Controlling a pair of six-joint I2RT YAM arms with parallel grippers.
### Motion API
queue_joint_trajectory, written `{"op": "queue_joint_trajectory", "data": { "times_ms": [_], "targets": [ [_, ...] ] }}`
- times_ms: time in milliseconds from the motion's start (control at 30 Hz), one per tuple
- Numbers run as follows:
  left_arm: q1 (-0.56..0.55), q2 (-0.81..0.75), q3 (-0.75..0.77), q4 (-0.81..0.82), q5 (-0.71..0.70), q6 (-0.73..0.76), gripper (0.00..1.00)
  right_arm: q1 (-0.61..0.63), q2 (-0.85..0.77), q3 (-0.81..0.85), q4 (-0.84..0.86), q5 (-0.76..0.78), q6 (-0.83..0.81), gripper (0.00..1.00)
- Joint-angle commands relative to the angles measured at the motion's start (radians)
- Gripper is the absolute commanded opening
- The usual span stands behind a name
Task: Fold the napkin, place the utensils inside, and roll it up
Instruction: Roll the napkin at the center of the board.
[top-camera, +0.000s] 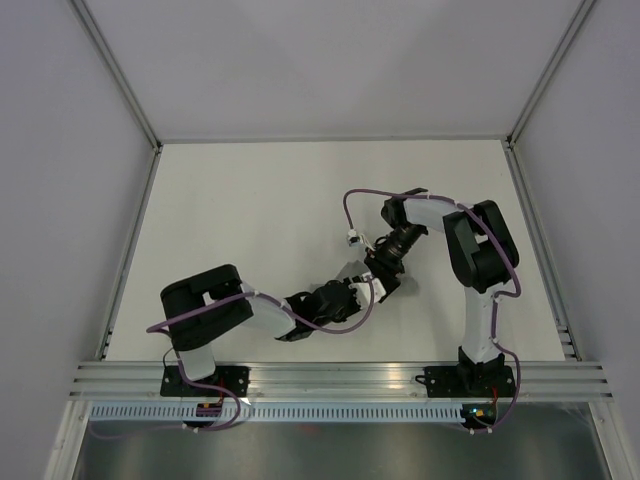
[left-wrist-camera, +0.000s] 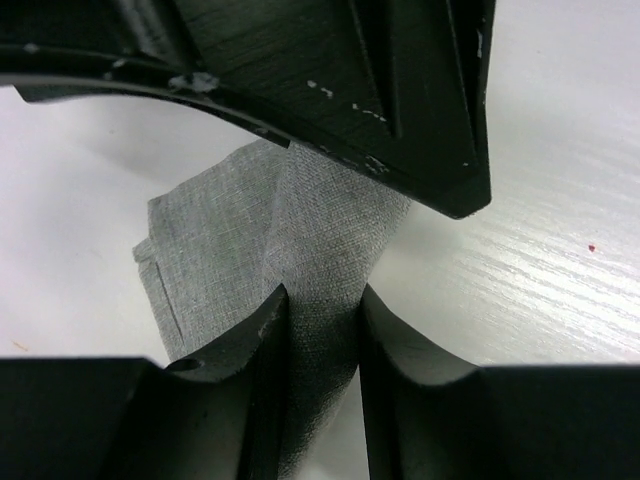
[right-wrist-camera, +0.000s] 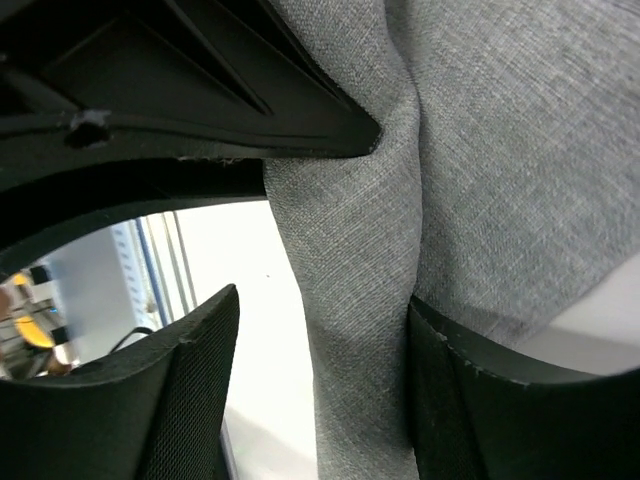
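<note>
Right now one edge of the soft grey cloth napkin (left-wrist-camera: 320, 250) is bunched up into a long strip, and both claws meet at it just below the middle of the top view, over the flat white table (top-camera: 250, 200). The left claw (left-wrist-camera: 322, 300) comes in from the lower left of that view and the right claw (right-wrist-camera: 322, 300) from the upper right, so the two are nose to nose. In the left wrist view the strip runs from the bottom middle of the frame up toward the top middle, leaning a little to the right. It goes straight through between the black fingers (left-wrist-camera: 250, 340), which press on it from both sides, so the left claw is pinching the napkin. In the right wrist view the strip also runs up and down. It leans on the finger at the lower right, but white table shows between the cloth and the finger at the lower left, so the right claw is loose and grips nothing. Both arms are just as near, but only the left one has the cloth. I think the next move needs the strip spread out flat, though the napkin is already folded. No fork shows in any view.
</note>
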Motion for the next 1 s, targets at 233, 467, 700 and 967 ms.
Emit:
{"op": "queue_joint_trajectory", "data": {
  "times_ms": [233, 467, 700, 967],
  "targets": [
    [0.149, -0.020, -0.032, -0.128, 0.339, -0.257, 0.13, -0.069, -0.241, -0.094, 0.387, 0.169, 0.114, 0.73],
    [0.253, 0.000, -0.013, -0.142, 0.480, -0.366, 0.12, -0.101, -0.457, -0.275, 0.631, 0.166, 0.146, 0.75],
    [0.315, 0.044, -0.003, -0.132, 0.595, -0.440, 0.11, -0.097, -0.611, -0.448, 0.731, 0.057, 0.073, 0.79],
    [0.344, 0.104, 0.080, -0.242, 0.692, -0.448, 0.11, 0.075, -0.712, -0.620, 0.895, 0.176, 0.064, 0.81]
  ]
}}
